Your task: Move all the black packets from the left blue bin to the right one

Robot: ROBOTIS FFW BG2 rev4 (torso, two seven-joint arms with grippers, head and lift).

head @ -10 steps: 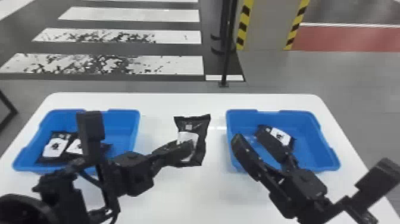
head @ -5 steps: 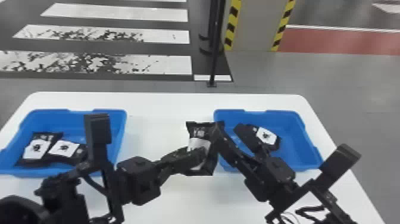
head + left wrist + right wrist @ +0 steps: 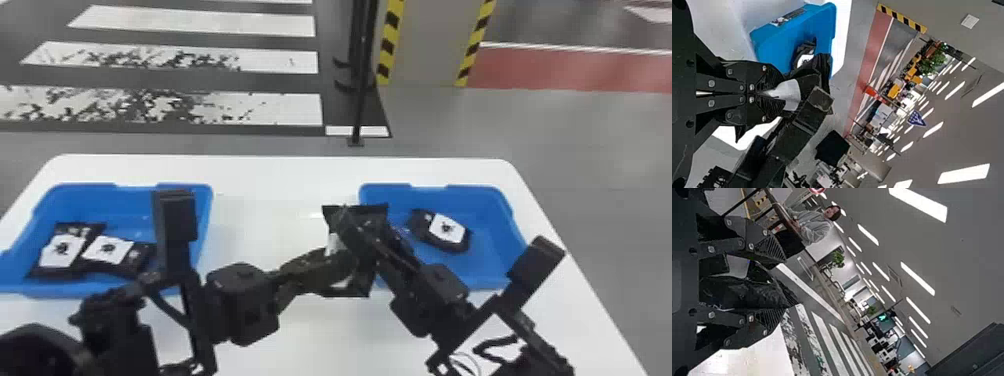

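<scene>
By the right bin's [image 3: 452, 188] left side, left gripper's [image 3: 778, 93] pinching a black packet [image 3: 333, 243], right gripper [image 3: 783, 286] open around it, so probably a handover. One packet [image 3: 446, 231] is in there already, that one's midway, two packets [image 3: 62, 251] left in the left bin [image 3: 87, 188].

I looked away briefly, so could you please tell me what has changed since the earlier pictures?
The right gripper has moved leftward to the held packet, its open fingers now around it. The left gripper, still shut on it, has moved it toward the right bin. Two packets remain in the left bin, one packet in the right.
</scene>
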